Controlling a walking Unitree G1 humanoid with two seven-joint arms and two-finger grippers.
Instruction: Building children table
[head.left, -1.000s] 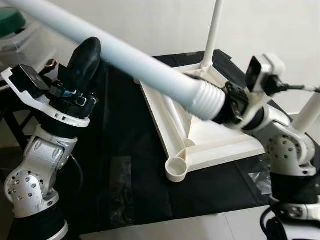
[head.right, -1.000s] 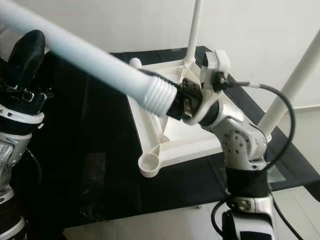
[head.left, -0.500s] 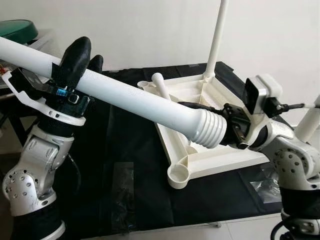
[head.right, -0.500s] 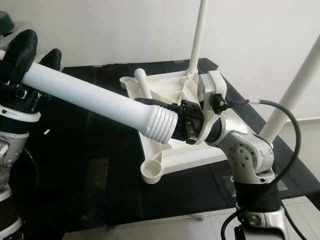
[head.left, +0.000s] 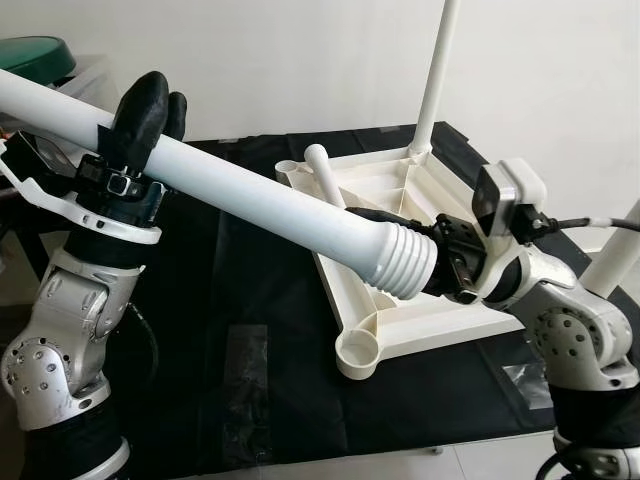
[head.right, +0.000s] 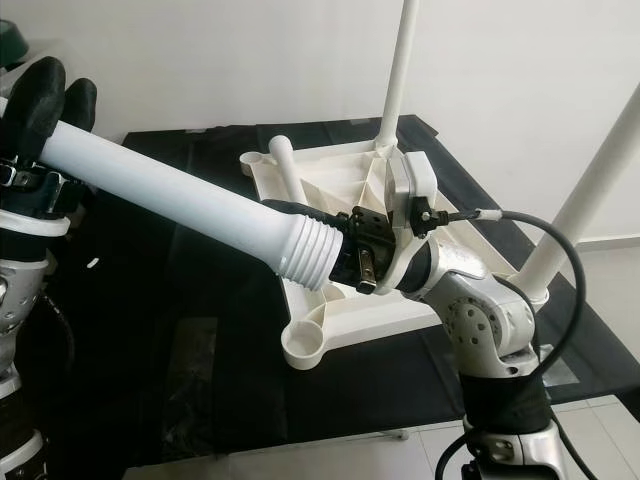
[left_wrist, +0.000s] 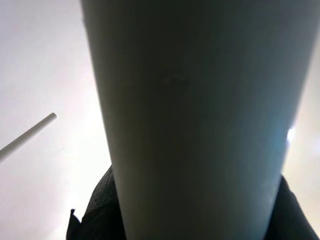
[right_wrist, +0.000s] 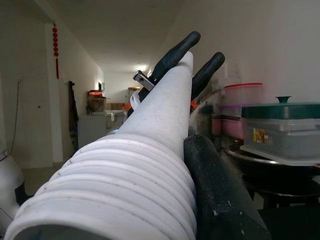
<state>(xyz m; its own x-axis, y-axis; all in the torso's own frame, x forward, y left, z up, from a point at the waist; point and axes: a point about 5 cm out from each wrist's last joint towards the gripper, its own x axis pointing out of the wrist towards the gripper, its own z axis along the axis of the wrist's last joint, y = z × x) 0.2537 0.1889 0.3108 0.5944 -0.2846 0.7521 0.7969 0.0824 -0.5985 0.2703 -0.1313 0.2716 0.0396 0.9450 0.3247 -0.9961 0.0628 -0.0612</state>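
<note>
Left eye view: long white table leg (head.left: 260, 195) slung across the scene from 10 o'clock down toward 4 o'clock, held at both ends above the black-draped surface (head.left: 260, 330). Left tool (head.left: 148, 100) at 10 o'clock, black fingers (head.left: 135, 105) pointing up and pinching the smooth shaft near its plain end. Right tool (head.left: 425, 260) at 4 o'clock, closed around the leg at its ribbed, threaded end (head.left: 402, 263), fingers running along the shaft from behind the ribs. Upturned white tabletop (head.left: 420, 305) lying flat on the surface directly beneath the threaded end, empty round corner socket (head.left: 357, 351) at 6 o'clock of the threads, near but apart from them. One slim white leg (head.left: 437, 70) already standing upright in the far corner at 12 o'clock, another leg (head.left: 612, 255) rising at the right edge at 3 o'clock. Another white leg (head.left: 325, 175) lying tilted on the tabletop's near-left part, partly hidden behind the held leg. Right wrist view: ribbed end close up, one black finger (right_wrist: 220, 190) pressed against its side, shaft running away to the left tool's two fingers gripping it either side; stacked lidded containers (right_wrist: 280, 130) beyond. Left wrist view: pale shaft close against the lens, dark finger edges flanking it at the base.
</note>
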